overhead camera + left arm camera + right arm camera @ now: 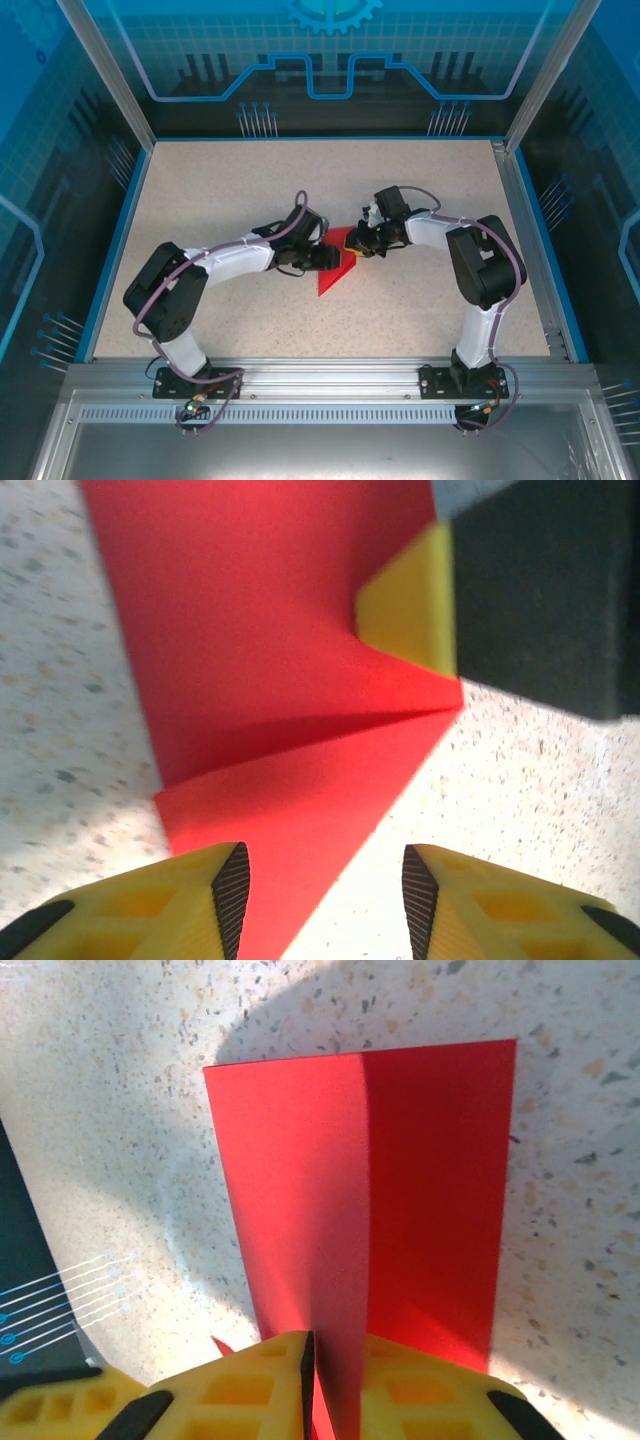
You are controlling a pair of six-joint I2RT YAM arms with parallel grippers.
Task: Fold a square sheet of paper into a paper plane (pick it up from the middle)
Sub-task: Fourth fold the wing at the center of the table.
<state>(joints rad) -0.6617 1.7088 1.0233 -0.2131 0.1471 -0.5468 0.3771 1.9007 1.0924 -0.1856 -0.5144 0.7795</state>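
At the centre of the speckled beige desk [250,180] lies the thin bright red square sheet of paper [338,272] [270,660] [400,1180], partly folded. The right fingers [360,243] [410,610] [290,1370] stand slightly open around its raised crease from 2 o'clock. The left fingers [328,258] [232,890], released, straddle its pointed end from 9 o'clock, crowding close.

From above, the left gripper [328,258] and the right gripper [358,243] cover part of the red paper [335,279], so we cannot see its folds there, and it is too small to tell where they touch it. In the left wrist view the paper runs off the top edge, and the other arm's yellow finger [410,605] is blurry. In the right wrist view one end of the paper goes out of sight between the fingers [250,1390]
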